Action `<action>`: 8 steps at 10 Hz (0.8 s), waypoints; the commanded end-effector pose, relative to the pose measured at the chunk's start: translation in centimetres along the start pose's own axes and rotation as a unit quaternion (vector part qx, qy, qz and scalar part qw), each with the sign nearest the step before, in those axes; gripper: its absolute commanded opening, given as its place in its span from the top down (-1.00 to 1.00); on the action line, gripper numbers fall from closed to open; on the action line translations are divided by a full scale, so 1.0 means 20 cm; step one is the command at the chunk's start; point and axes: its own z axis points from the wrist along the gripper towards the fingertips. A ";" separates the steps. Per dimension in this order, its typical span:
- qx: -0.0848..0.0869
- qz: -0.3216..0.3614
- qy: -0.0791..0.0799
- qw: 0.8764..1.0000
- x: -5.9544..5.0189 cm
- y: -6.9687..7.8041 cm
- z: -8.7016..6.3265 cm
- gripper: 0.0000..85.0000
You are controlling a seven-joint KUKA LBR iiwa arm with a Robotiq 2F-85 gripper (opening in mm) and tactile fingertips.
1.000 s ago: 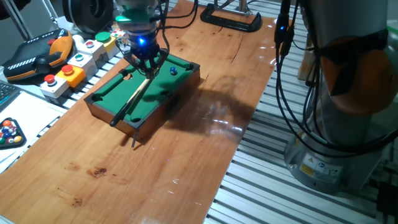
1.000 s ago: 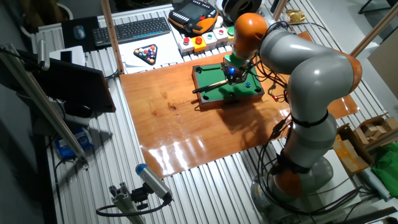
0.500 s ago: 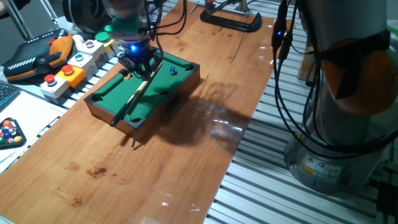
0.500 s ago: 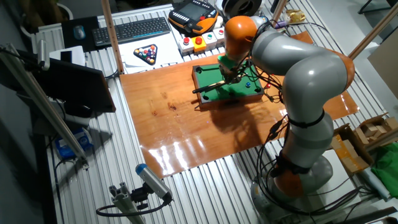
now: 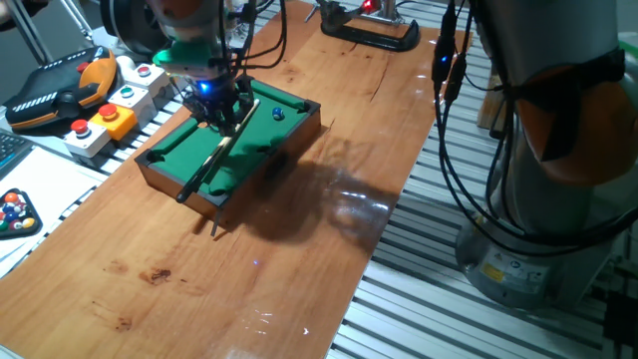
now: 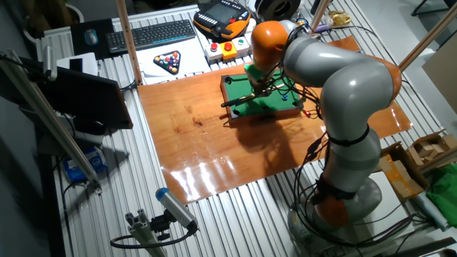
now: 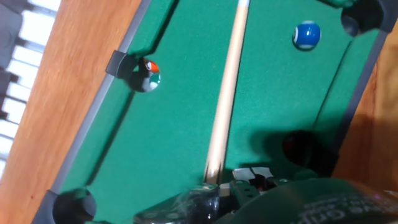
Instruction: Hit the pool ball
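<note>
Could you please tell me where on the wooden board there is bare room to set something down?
The wooden board is bare across its near half, from the mini pool table to the board's near edge. Another bare strip lies between the pool table and the black clamp. It is crowded around the gripper, the cue and the blue ball.

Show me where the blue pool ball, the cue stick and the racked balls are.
pool ball (image 7: pixel 306 35), hand view, on its blue side.
cue stick (image 7: pixel 226 87), hand view, on the pale shaft.
racked balls (image 6: pixel 169 63), the other fixed view, middle of the triangle.
</note>
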 end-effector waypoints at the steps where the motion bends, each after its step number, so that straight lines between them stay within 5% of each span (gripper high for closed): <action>1: -0.005 0.001 -0.004 1.000 0.01 0.01 0.00 0.98; 2: -0.013 -0.004 -0.010 1.000 0.02 0.02 0.00 0.91; 3: -0.021 -0.003 -0.015 1.000 0.02 0.02 0.01 0.55; 5: -0.025 -0.018 -0.053 0.998 0.03 0.04 0.02 -0.08; 8: -0.027 0.025 -0.064 0.997 0.03 0.08 0.07 -0.23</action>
